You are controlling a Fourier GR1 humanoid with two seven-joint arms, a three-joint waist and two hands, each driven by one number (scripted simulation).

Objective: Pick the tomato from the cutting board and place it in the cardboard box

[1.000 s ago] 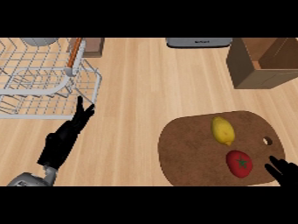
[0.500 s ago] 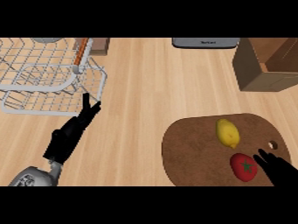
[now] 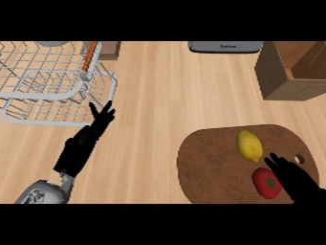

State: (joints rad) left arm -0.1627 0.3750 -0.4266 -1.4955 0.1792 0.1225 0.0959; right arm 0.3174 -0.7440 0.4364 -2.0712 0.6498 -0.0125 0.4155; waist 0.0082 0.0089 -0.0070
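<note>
A red tomato [image 3: 266, 182] lies on the round brown cutting board [image 3: 211, 167] at the lower right, just below a yellow lemon [image 3: 249, 145]. My right hand [image 3: 298, 181] comes in from the lower right with straight fingers, lying over the tomato's right side and covering part of it. The open cardboard box [image 3: 299, 69] stands at the upper right, well away from the board. My left hand [image 3: 84, 141] rests open at the lower left, fingers pointing up toward the wire rack.
A white wire dish rack [image 3: 42, 79] fills the upper left, its corner close to my left fingertips. A grey appliance [image 3: 224, 46] sits at the back edge, left of the box. Bare wooden counter [image 3: 172, 91] lies between rack, box and board.
My right hand has moved up and left over the board, reaching past the tomato's right side. The view has shifted slightly. The left hand has moved slightly to the right.
</note>
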